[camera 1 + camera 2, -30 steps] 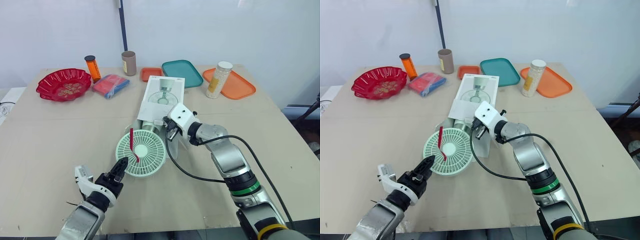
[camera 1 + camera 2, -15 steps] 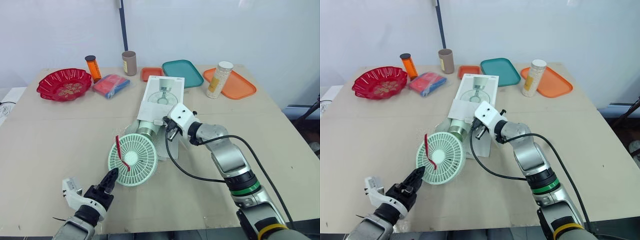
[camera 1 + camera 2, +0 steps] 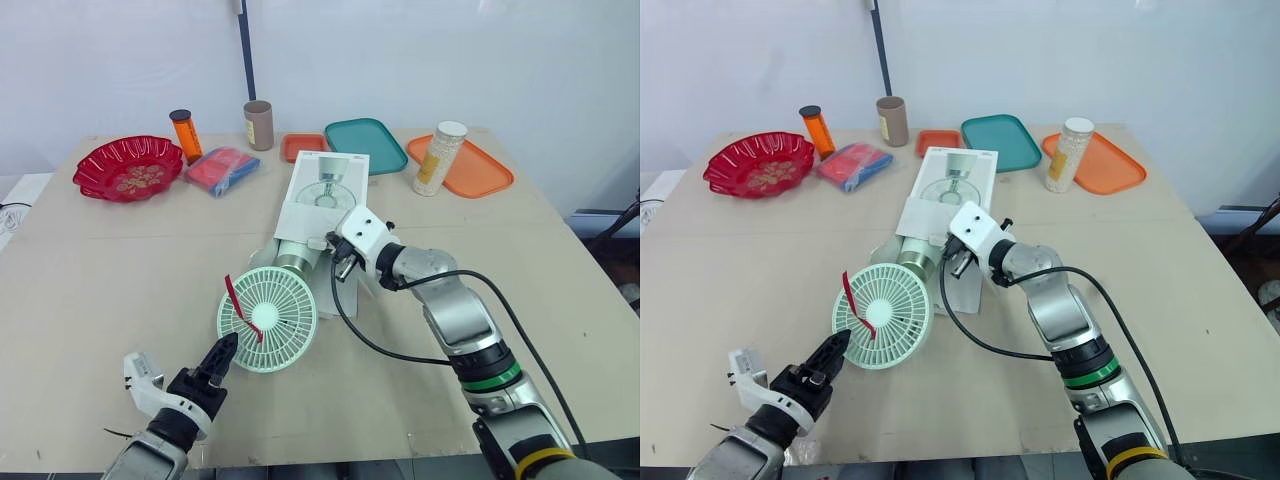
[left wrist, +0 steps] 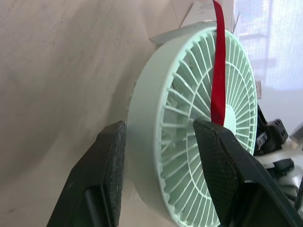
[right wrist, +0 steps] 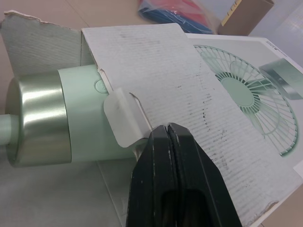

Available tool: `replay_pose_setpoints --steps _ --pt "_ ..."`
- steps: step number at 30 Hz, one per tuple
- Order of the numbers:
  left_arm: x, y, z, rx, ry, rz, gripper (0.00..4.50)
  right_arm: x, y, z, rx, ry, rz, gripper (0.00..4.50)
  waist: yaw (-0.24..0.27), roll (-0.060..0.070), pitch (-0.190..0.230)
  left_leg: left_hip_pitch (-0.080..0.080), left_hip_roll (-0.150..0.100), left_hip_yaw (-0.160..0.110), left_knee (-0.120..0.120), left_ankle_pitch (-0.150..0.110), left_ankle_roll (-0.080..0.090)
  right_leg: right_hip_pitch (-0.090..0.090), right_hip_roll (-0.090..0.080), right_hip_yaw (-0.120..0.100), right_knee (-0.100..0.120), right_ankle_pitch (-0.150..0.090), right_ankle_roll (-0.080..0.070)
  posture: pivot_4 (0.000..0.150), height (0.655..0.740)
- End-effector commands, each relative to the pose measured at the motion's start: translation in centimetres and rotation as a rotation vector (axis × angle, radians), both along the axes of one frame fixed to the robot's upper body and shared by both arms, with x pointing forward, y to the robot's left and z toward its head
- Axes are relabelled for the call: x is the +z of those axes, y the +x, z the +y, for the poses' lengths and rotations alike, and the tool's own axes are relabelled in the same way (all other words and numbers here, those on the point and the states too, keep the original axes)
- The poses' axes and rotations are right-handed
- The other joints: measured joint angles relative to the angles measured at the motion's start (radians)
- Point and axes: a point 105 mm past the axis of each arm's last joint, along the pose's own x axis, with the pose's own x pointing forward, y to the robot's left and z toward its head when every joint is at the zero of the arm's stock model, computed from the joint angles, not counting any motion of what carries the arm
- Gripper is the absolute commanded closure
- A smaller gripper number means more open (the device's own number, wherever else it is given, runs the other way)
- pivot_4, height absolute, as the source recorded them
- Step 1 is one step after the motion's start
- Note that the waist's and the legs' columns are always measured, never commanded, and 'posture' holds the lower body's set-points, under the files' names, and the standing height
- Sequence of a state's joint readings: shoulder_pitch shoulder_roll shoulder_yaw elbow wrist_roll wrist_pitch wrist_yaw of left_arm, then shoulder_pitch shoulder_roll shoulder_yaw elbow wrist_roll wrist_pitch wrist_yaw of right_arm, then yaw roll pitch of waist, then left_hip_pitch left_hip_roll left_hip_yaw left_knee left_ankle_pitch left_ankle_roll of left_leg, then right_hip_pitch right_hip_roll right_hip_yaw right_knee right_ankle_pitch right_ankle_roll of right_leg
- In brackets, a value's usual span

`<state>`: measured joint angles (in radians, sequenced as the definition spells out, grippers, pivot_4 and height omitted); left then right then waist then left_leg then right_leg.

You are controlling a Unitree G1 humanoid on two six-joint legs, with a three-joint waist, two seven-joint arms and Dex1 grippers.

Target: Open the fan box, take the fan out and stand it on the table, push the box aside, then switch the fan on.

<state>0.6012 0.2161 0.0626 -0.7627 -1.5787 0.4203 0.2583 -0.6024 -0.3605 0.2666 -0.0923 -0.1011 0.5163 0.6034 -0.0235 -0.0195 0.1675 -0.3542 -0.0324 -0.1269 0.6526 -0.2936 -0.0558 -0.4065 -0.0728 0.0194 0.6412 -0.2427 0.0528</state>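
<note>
**Fan partly out of box, head between the left fingers**

- Fan head [image 3: 267, 319]: pale green grille, tipped on its rim on the table [image 3: 100, 280]. It stands between the two fingers [image 4: 106, 161] of the left gripper [image 3: 226, 346], which are spread to either side of the rim. Whether they touch the rim cannot be told.
- Red ribbon [image 3: 243, 310]: runs across the grille face, just beyond the left fingertips.
- Fan base [image 5: 35, 118]: metallic and green cylinder lying in the torn mouth of the fan box [image 3: 325, 195], just beside the right fingers. Its far end is covered by the box, and the stem joining it to the head is hard to make out.
- Right gripper [image 5: 170, 130]: fingers [image 5: 189, 170] pressed together, with their tips over the box top next to a translucent tab. Whether they pinch anything cannot be told.
- Left arm: cut off at the lower edge of the eye views.
- Well beyond both grippers, at the far table edge: red dish [image 3: 128, 168], orange bottle [image 3: 185, 136], blue and red packet [image 3: 222, 170], cardboard tube [image 3: 258, 126], small orange tray [image 3: 300, 146], teal tray [image 3: 364, 146], white jar [image 3: 438, 158] on an orange tray [image 3: 470, 170].
- Change: a second ago the left fingertips were at the head's rim, with the head nearer the box. Now the head sits farther out toward the robot's left and the left gripper is drawn back. The right gripper and box are unmoved.
</note>
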Motion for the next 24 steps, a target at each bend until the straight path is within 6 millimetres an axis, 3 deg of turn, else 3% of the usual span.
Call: replay_pose_setpoints --steps 1,9,15,24 --pt "0.5 -0.2 0.4 0.001 0.006 -0.035 2.09 -1.3 0.0 -0.1 -0.009 -0.01 0.046 4.5 0.0 0.0 0.0 0.0 0.0 0.0 0.0 0.0 0.0 0.0 0.0 0.0 0.0 0.0 0.0 0.15 0.74" --pt "0.6 -1.0 2.8 0.046 0.038 -0.059 2.09 -1.4 -0.1 -0.1 -0.001 -0.009 0.045 4.5 0.0 0.0 0.002 0.0 0.0 0.0 0.0 0.0 0.0 0.0 0.0 0.0 0.0 -0.002 0.002 0.15 0.74" --pt "1.6 -1.1 2.7 0.031 0.051 -0.078 0.19 -1.4 -0.2 -0.1 0.001 -0.006 0.045 4.5 0.0 0.0 0.002 0.0 0.001 0.0 0.0 0.0 0.0 -0.001 0.0 0.0 0.0 -0.002 0.003 0.15 0.74" --pt "3.7 -0.9 5.5 -0.073 0.25 -0.117 0.08 -1.5 -0.1 0.0 0.01 -0.002 0.044 4.5 0.0 0.0 0.002 0.0 0.001 0.0 0.0 0.0 0.0 -0.001 0.0 -0.001 0.0 -0.002 0.002 0.15 0.74"
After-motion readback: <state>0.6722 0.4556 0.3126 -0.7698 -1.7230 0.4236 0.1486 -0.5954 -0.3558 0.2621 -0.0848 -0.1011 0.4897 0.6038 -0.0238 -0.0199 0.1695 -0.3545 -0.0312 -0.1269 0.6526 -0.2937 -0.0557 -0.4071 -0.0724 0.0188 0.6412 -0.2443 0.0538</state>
